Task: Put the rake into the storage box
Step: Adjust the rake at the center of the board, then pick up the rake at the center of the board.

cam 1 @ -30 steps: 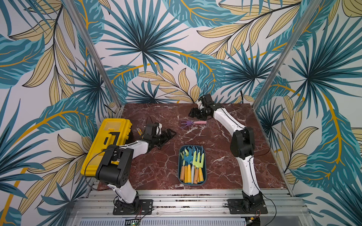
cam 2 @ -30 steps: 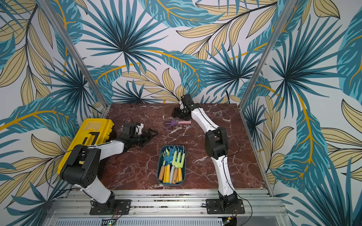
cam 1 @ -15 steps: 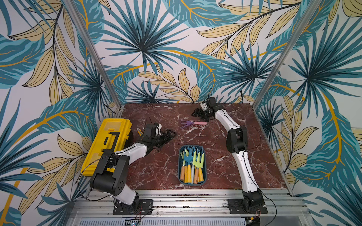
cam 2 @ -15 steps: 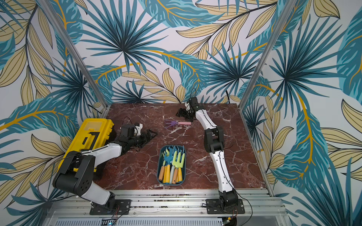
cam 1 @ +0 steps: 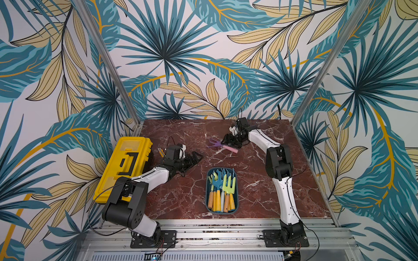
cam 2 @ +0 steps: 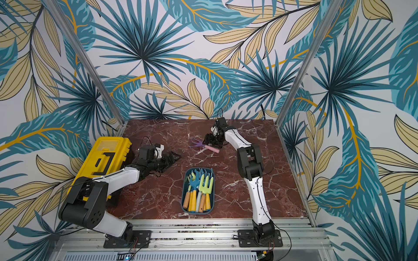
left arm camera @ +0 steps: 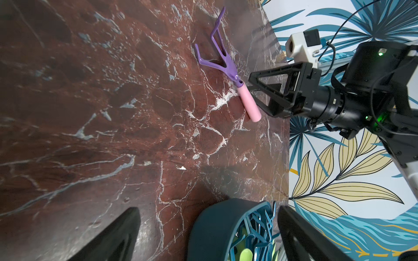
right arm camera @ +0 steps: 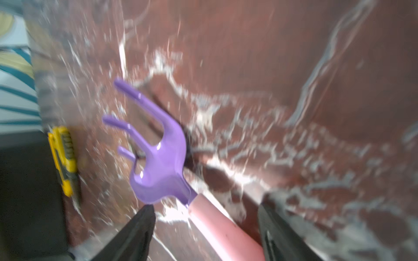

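On my dark red marble counter (cam 1: 181,198), the shallow dark teal plastic storage box (cam 1: 221,212) sits near the front, full of hand tools. Well behind it, the small purple-headed, pink-handled plastic rake (cam 1: 222,146) lies flat. Its handle sits between my right fingers (right arm camera: 133,237), which stand apart with a gap on either side. My left fingers (left arm camera: 119,235) are spread wide, well clear of it. Half a second back the right fingers hung nearer the rear wall; they've now come down over the handle. The rake's head splits into three curved prongs, and its handle is a plain pale cylinder.

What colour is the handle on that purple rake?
The rake handle is pink, clearest in the left wrist view.
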Motion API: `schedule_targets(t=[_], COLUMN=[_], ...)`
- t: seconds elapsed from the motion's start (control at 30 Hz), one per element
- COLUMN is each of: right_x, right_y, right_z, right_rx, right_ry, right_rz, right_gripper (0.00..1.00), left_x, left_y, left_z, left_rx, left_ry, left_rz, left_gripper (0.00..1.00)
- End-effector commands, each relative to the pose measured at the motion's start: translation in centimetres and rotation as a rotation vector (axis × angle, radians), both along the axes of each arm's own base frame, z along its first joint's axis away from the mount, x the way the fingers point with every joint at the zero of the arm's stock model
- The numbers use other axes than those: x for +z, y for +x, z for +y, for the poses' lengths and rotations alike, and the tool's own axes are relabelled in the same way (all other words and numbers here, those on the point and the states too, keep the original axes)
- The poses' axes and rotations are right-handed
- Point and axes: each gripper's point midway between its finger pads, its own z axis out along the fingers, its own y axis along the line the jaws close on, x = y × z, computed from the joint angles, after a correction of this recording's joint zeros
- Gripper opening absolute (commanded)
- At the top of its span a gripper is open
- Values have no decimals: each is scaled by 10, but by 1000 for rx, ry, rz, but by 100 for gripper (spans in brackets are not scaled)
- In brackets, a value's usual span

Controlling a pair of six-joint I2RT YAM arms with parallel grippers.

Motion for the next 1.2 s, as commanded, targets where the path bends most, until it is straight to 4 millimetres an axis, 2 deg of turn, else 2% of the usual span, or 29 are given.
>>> schedule_targets(t=[0.0,0.17,0.33,0.5,0.63,0.77,0.97,1.07,1.17], right_x=[-13,-25,-32,-36,-32,-10,47,74,91], right_y=[-28,-37,-36,-36,-38,-45,-54,-64,-80], right_z=[-12,-15,-12,-10,-12,-13,-19,-25,-33], right_rx=[53,113,153,168,137,93,17,-26,-58], right_ry=[-170,-387,-568,-660,-662,-629,-583,-549,-521], right_rz=[20,-2,-34,-42,-31,-36,-110,-149,-171], right_gripper=[65,50,44,35,22,15,11,11,10], left_x=[-1,-1,0,3,5,7,12,13,15], left_y=[-8,-9,-13,-16,-17,-17,-19,-22,-24], left_z=[1,3,8,14,18,19,17,18,19], left_rx=[-11,-12,-7,3,7,7,-3,-3,-3], left_ry=[18,29,51,70,94,99,86,85,87], left_rz=[-15,-17,-21,-30,-38,-44,-54,-59,-62], left_gripper=[100,100,100,100,100,100,100,100,100])
